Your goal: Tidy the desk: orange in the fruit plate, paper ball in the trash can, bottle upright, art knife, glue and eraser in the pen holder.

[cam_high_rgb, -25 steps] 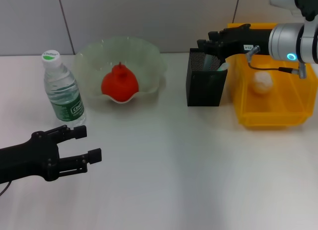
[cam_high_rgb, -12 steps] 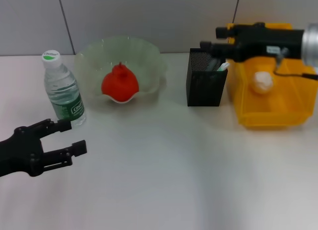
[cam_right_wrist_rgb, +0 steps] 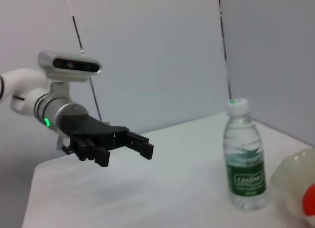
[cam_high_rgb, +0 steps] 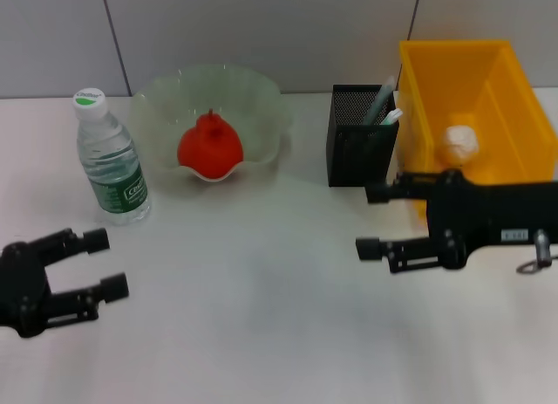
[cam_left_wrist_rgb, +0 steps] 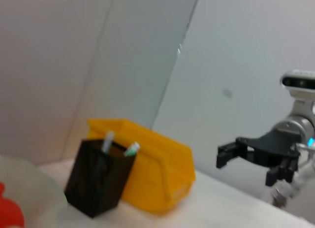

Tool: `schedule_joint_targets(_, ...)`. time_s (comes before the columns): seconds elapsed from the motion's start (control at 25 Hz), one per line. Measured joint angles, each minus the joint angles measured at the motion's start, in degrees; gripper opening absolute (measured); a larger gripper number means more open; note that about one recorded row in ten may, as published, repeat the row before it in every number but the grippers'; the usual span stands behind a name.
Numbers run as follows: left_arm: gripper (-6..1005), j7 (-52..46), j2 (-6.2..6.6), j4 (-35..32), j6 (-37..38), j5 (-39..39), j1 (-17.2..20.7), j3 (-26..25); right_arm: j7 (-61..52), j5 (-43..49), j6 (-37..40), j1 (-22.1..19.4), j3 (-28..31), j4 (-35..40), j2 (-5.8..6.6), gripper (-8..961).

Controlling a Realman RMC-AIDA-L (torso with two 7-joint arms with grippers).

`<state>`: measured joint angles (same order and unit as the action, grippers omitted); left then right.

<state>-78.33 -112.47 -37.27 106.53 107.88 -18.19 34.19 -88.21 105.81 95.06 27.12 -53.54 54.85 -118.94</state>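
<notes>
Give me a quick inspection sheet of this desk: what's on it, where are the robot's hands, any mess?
Surface: white desk.
Job's things: red fruit in frilly green glass plate; clear water bottle upright; white paper ball in yellow plastic bin; two pens in black mesh holder.
Clutter: nothing seen.
Hands: left hand open, empty; right hand open, empty.
Cables: short wire by right wrist.
Surroundings: grey wall panels.

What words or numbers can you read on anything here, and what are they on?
Nothing here reads clearly.
Water bottle: its green label carries white brand lettering, too blurred to read.
Right hand: a small white tag on its black body has tiny print, too small to read.
Pen holder, yellow bin, fruit plate and left hand: no writing visible.
</notes>
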Motion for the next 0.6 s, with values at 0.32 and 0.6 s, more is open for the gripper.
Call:
schedule_joint_targets(0.32, 859, 0.71, 1.10, 0.60, 4.57, 4.73, -0.53, 0.28, 4.11, 0.54, 2.53, 0.74, -0.43, -6.41, 0.39, 827)
schedule_joint_targets(0.6, 859, -1.18, 2.40, 0.42, 5.41, 9.28, -2.64, 0.25, 4.58, 2.55, 3.62, 0.16, -0.29, -6.40, 0.63, 827)
